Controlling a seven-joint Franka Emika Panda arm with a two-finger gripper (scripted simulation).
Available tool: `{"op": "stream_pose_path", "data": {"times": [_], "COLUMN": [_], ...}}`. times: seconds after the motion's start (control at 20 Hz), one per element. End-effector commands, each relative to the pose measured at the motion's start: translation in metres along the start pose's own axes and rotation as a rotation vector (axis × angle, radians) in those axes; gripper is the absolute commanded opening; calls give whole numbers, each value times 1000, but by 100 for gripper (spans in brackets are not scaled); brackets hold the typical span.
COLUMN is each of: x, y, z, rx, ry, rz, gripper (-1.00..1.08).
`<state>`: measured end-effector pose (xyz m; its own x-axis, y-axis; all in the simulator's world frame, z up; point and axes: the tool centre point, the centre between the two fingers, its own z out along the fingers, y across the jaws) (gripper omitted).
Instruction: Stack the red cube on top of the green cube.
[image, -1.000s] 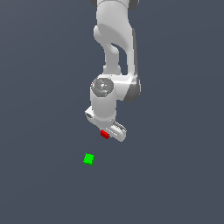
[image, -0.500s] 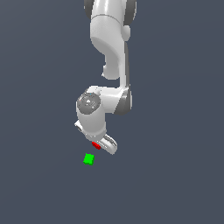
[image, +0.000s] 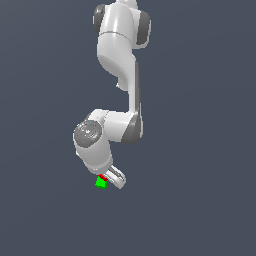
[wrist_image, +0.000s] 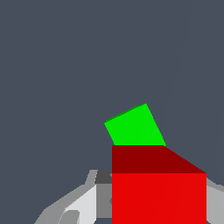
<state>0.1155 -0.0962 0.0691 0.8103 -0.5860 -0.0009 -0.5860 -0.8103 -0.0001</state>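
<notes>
Red cube (wrist_image: 158, 197) sat pinched in gripper (image: 111, 178) above green cube (wrist_image: 134, 126); judged light, rigid, smooth-faced, best held by opposite flat sides.

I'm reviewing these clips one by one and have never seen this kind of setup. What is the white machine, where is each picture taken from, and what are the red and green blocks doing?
These are simulator renders, not photographs. The white jointed machine is a single robot arm, seen whole in the exterior view. At its lower end sits the tool, the two-fingered part that grasps. It is shut on the red cube. Directly beneath that lies the green cube on the plain dark grey floor. The other picture comes from a camera on the arm's wrist, looking past the fingers: the red cube fills the foreground and the green cube shows beyond it. Whether the two cubes already touch cannot be told.
</notes>
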Motion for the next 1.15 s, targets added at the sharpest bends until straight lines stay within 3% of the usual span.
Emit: {"op": "stream_pose_path", "data": {"times": [0.0, 0.6, 0.65, 1.1], "x": [8, 23, 23, 23], "y": [0, 0, 0, 0], "z": [2, 6, 6, 6], "rx": [1, 0, 0, 0], "ry": [1, 1, 1, 1], "rz": [-1, 0, 0, 0], "gripper": [-100, -100, 100, 100]}}
